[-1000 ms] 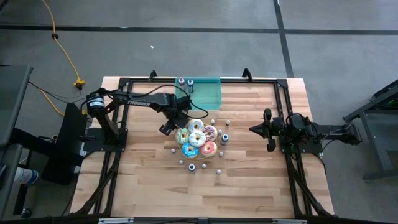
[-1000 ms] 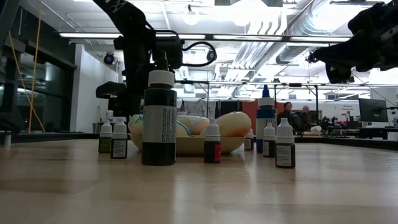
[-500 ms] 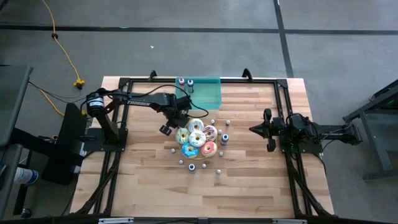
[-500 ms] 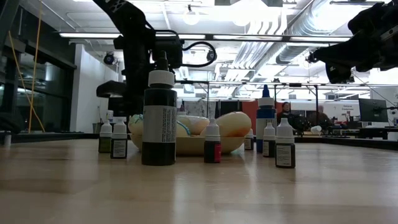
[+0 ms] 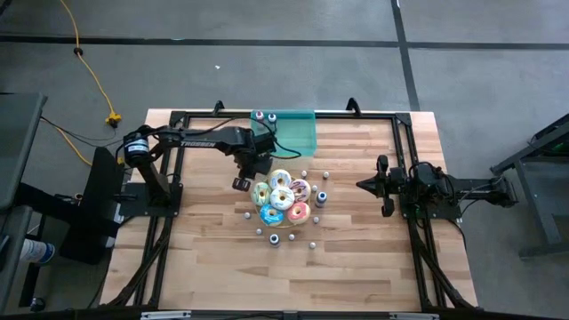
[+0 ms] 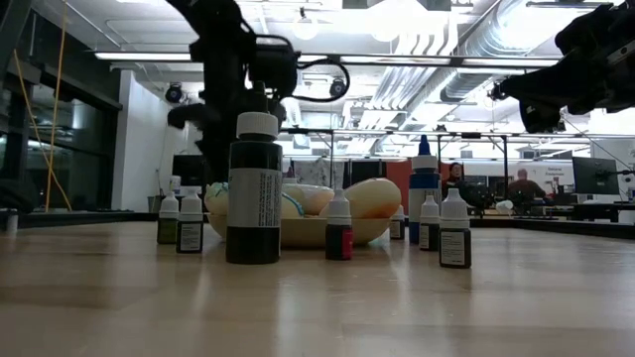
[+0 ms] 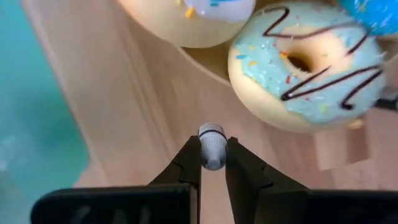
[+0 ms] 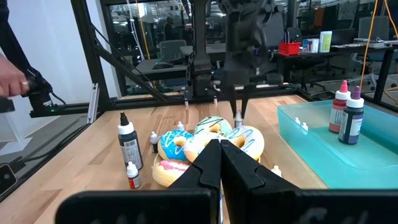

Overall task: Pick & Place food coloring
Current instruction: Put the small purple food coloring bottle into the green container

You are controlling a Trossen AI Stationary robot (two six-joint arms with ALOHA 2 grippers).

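I'm holding a tiny pale-capped food coloring bottle (image 7: pixel 212 145) pinched in my left gripper (image 5: pixel 242 184), lifted just left of the donuts (image 5: pixel 280 198) and below the teal tray (image 5: pixel 298 133). Right of the donuts, well apart, my right gripper (image 5: pixel 360 185) is waiting, fingers closed together on nothing.

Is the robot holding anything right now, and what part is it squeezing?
Yes. The left hand pinches a tiny food coloring bottle by its pale cap, the body hanging below the fingertips. The right hand holds nothing.
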